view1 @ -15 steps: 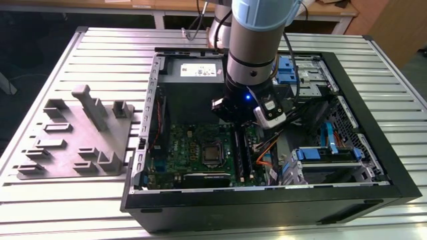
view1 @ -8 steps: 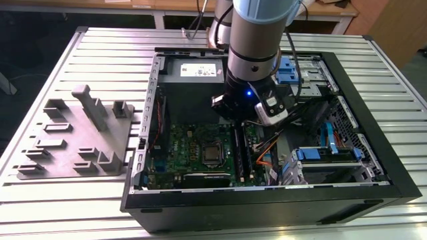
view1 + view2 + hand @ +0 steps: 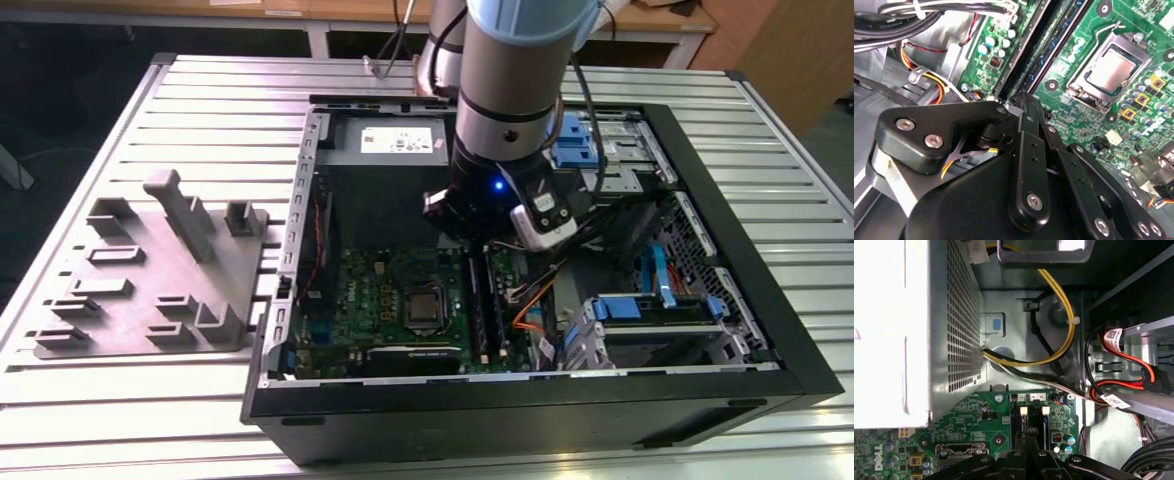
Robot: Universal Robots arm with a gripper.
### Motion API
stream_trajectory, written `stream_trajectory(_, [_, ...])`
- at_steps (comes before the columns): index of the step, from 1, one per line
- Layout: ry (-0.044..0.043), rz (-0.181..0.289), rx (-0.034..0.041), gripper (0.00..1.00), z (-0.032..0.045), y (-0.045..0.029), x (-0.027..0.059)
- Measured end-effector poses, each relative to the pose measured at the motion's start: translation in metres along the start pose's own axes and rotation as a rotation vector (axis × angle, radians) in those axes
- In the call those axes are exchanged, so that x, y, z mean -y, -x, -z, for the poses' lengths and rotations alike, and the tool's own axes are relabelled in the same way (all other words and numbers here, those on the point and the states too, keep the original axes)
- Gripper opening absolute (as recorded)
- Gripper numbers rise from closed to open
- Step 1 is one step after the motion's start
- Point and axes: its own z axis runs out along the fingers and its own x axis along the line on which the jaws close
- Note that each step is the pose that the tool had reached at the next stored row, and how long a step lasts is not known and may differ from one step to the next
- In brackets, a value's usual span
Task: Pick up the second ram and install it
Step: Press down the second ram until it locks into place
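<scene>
My gripper [image 3: 1028, 100] hangs inside the open computer case [image 3: 747, 330], low over the black memory slots [image 3: 487, 310] on the green motherboard [image 3: 380, 290]. In both wrist views its two fingers stand pressed together with no gap. The tips [image 3: 1028, 437] are down at one end of the slots [image 3: 1016, 422], by the white latches. In the second wrist view a dark blue-green strip, the second ram [image 3: 1054, 47], lies seated lengthwise between the black slot walls. I cannot tell whether the fingertips touch it.
The processor socket [image 3: 1109, 70] sits beside the slots. The silver power supply [image 3: 894, 330] and yellow and black cables [image 3: 1064, 335] crowd the end past the slots. Drive cages with blue clips [image 3: 654, 310] fill the exterior view's right. A grey holder [image 3: 160, 270] lies outside the case.
</scene>
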Motion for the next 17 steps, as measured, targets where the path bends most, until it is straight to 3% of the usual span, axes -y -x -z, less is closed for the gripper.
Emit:
stream_trajectory(6, [0.0002, 0.000, 0.0000, 0.07, 0.0003, 0.0006, 0.0137])
stream_trajectory(8, [0.0001, 0.000, 0.0000, 0.07, 0.0007, 0.0012, 0.0261])
stream_trajectory(17, [0.0001, 0.000, 0.0000, 0.07, 0.0015, 0.0024, 0.0542])
